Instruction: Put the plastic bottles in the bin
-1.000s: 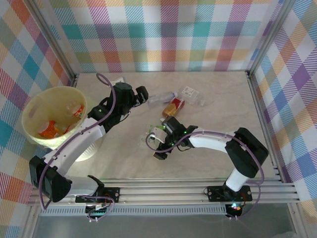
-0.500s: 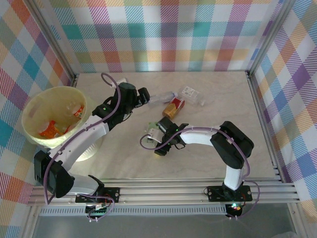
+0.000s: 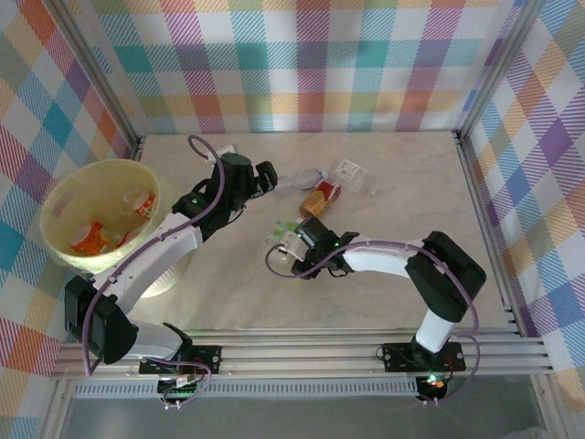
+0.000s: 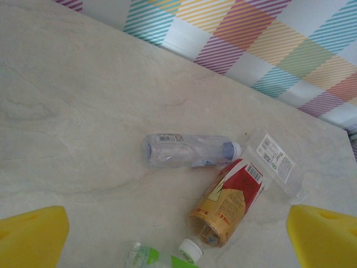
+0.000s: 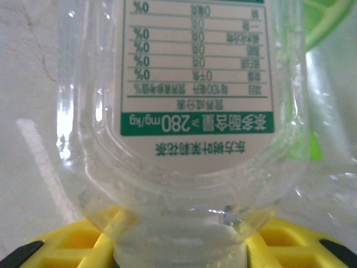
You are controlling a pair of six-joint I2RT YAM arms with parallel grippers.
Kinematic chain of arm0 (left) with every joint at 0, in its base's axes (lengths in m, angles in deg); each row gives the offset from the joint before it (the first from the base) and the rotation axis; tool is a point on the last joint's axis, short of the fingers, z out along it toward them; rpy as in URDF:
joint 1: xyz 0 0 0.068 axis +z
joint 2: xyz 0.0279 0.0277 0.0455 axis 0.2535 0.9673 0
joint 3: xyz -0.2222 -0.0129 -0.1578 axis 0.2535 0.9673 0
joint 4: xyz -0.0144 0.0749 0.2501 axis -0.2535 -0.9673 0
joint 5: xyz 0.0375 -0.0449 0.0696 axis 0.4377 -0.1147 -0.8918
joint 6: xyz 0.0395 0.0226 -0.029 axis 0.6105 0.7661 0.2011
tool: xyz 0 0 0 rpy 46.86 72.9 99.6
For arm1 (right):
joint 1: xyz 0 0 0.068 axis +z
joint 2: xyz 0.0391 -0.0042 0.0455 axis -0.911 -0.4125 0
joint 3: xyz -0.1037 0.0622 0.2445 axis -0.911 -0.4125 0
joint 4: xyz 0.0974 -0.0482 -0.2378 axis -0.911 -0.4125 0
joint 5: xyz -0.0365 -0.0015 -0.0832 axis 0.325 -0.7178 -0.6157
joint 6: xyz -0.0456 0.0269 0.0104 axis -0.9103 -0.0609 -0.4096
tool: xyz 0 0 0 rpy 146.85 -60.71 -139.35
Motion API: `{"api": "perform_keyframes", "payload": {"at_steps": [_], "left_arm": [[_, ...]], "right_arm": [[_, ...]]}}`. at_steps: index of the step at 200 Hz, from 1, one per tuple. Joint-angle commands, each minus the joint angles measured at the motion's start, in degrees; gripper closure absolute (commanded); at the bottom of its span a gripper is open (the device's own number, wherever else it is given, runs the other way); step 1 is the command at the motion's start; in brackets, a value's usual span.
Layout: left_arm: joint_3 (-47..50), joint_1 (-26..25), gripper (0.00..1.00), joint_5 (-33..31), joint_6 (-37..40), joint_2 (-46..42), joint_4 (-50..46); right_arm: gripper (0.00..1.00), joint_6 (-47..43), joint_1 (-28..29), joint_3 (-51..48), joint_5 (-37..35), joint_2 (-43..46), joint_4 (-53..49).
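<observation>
The pale desk (image 3: 393, 229) is seen with the bin (image 3: 82, 197) at its left edge, and orange-labelled bottles (image 3: 91, 240) are lodged inside it. The left hand (image 3: 267, 176) is held fully open above the desk, its yellow fingers (image 4: 32, 237) spread wide with nothing between them. The right hand (image 3: 297, 261) is closed on a clear green-labelled bottle (image 5: 189, 100) near the desk's middle. Three bottles are left lying close together at the far side: a red and gold bottle (image 4: 228, 201), a clear bottle (image 4: 189, 151) and a white-labelled bottle (image 4: 276, 164).
</observation>
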Motion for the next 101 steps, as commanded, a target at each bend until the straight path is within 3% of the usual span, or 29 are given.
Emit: {"api": "perform_keyframes", "payload": {"at_steps": [1, 72, 101], "left_arm": [[-1.1, -0.3, 0.00, -1.5, 1.4, 0.1, -0.4], [2.7, -0.3, 0.00, 1.7, 1.3, -1.2, 7.7], [0.0, -0.3, 0.00, 5.5, 0.7, 0.8, 5.7]], "right_arm": [[0.61, 1.8, -0.2, -3.6, 1.5, 5.4, 5.7], [0.70, 8.4, -4.0, -10.7, 1.0, 15.2, 12.7], [0.71, 12.6, -7.6, -13.1, 3.9, 19.2, 16.7]]}}
